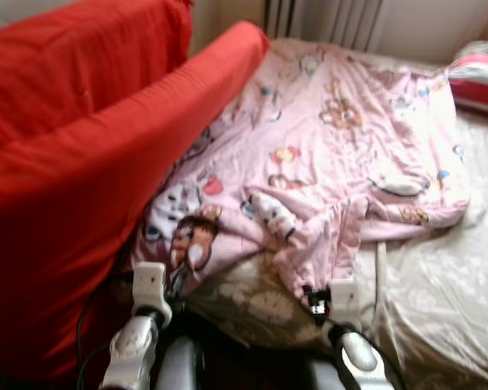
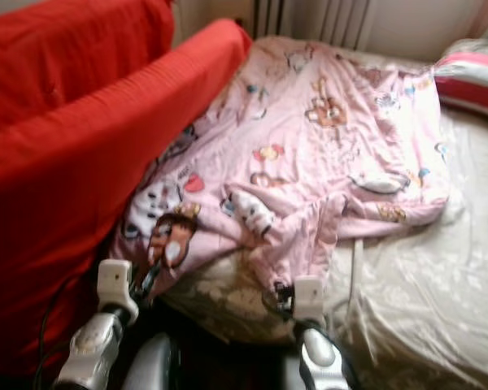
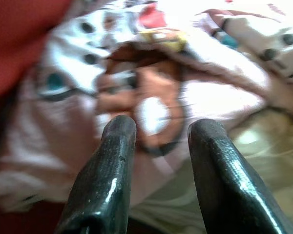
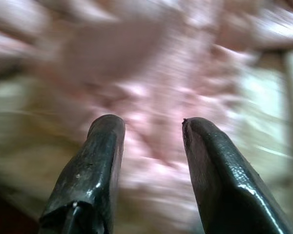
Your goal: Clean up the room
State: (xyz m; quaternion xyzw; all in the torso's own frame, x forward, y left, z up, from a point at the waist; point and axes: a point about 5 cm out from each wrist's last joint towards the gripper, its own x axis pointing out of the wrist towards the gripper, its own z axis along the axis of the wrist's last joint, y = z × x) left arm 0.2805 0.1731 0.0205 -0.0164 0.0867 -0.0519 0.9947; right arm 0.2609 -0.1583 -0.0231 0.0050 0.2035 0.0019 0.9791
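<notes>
A pink blanket [image 1: 342,138] with cartoon prints lies crumpled across a bed, its near edge bunched into folds. My left gripper [image 3: 158,129] is open, its black fingers [image 3: 112,161] just short of the blanket's near left corner, where a brown cartoon figure [image 1: 191,240] is printed. My right gripper [image 4: 151,122] is open too, pointing at the hanging pink fold [image 1: 321,252] at the blanket's near middle. Both silver wrists [image 1: 146,305] rise from the bottom of the head views.
A big red cushioned sofa [image 1: 81,146] stands tight against the bed's left side. The beige patterned sheet [image 1: 439,276] covers the mattress to the right. A striped red and white pillow [image 1: 480,77] lies at the far right. A radiator [image 1: 325,20] stands behind the bed.
</notes>
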